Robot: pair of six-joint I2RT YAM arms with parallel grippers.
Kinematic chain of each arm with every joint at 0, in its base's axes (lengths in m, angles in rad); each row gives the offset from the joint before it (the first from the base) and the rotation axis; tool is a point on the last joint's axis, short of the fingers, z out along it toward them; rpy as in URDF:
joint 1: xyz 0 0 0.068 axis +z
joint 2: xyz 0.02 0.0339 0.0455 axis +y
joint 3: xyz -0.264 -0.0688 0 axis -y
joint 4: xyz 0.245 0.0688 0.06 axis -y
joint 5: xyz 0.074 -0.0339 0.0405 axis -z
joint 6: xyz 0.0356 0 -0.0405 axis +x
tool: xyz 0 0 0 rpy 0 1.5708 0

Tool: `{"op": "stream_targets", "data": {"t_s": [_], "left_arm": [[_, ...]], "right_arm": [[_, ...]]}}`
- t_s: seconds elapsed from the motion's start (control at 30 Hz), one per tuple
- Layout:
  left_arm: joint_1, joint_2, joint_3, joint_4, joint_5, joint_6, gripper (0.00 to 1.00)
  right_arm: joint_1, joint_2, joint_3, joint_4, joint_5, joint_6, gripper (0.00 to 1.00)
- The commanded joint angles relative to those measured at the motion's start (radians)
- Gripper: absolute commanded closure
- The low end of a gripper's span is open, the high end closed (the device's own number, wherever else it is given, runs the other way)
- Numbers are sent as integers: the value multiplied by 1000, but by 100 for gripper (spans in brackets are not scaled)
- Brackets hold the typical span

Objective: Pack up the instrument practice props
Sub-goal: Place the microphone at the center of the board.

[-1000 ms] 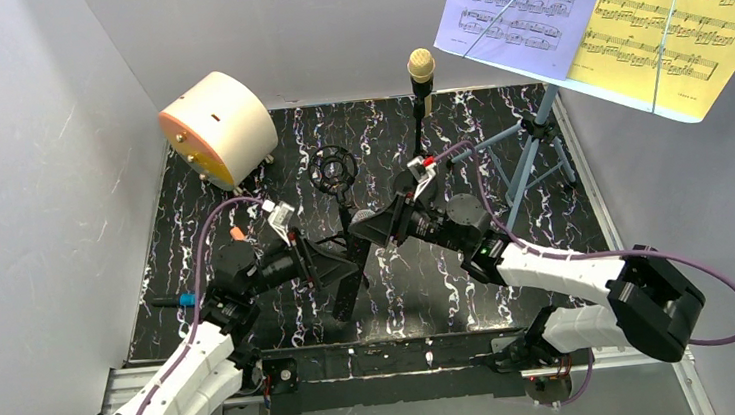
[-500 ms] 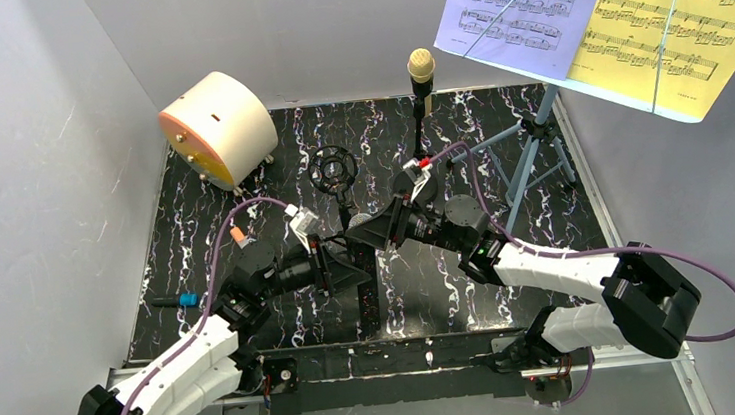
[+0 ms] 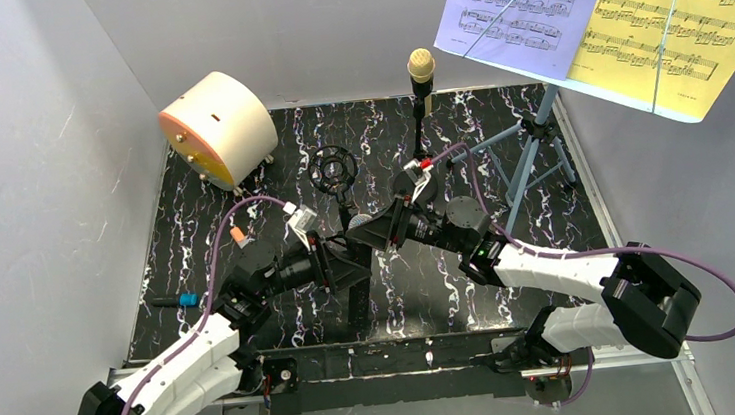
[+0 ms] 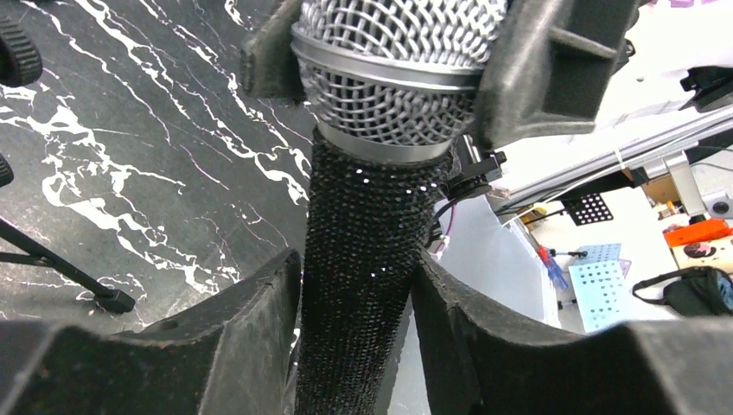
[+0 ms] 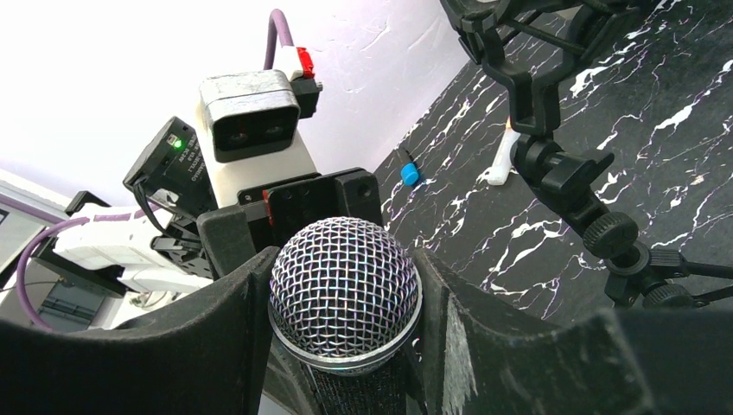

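Microphone (image 3: 359,221) with the silver mesh head in mid-air above the middle of the table (image 3: 431,287), just in front of the tripod stand (image 3: 335,170). Right hand (image 3: 376,231) pinching that mesh head from both sides. Left hand (image 3: 346,267) half spread around the black handle, fingers (image 4: 216,346) right against it; firm grip or not, cannot tell. Looks like a hand-to-hand pass, early in the packing. Next: sure hold on the handle first, only then release at the head, then away to wherever the props belong, nowhere in view.
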Motion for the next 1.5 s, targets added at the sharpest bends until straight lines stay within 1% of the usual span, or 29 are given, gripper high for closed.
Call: {"op": "stream_targets", "data": {"t_s": [0.0,0.1,0.13,0.2,0.3,0.37,0.47,0.53,0.6,0.67,0.83,0.93,1.07,1.17,1.23,1.33,1.4,1.47], "left_arm": [[-4,-6,23,34,-5,1,58],[-5,-16,15,30,-11,7,83],[-4,-22,12,27,-13,10,88],[-4,-45,10,3,-26,20,95],[-4,-90,22,-81,-64,56,100],[-4,-131,35,-160,-113,80,100],[-4,-184,59,-302,-247,92,100],[-5,-206,69,-369,-327,85,100],[-3,-225,66,-393,-376,70,100],[-4,-247,56,-398,-415,55,100],[-3,-317,52,-473,-559,21,100],[-4,-386,52,-552,-712,-20,100],[-4,-479,28,-648,-903,-122,100],[-3,-517,10,-694,-1035,-203,100],[-3,-512,4,-708,-1141,-267,100],[-4,-464,1,-686,-1256,-356,100],[-3,-407,0,-639,-1319,-402,100],[-1,-308,13,-588,-1390,-424,100]], "right_arm": [[0,-20,-4,94,-7,11,99],[0,-17,-7,98,-8,11,99],[0,-19,-11,100,-7,7,98],[0,-29,-22,101,7,-2,88],[0,-65,-41,97,29,-35,68],[0,-102,-46,64,53,-74,52],[-1,-161,-52,-20,100,-141,37],[-2,-206,-56,-74,138,-194,23],[-1,-252,-62,-120,176,-235,15],[-2,-298,-71,-162,213,-274,10],[-1,-430,-80,-285,328,-376,2],[-2,-504,-82,-364,404,-435,1],[-1,-583,-94,-449,499,-491,1],[-2,-626,-102,-489,559,-521,1],[-1,-645,-101,-520,602,-538,1],[-1,-663,-96,-571,650,-555,1],[-1,-672,-90,-609,679,-560,1],[-1,-686,-87,-640,693,-570,1]]}}
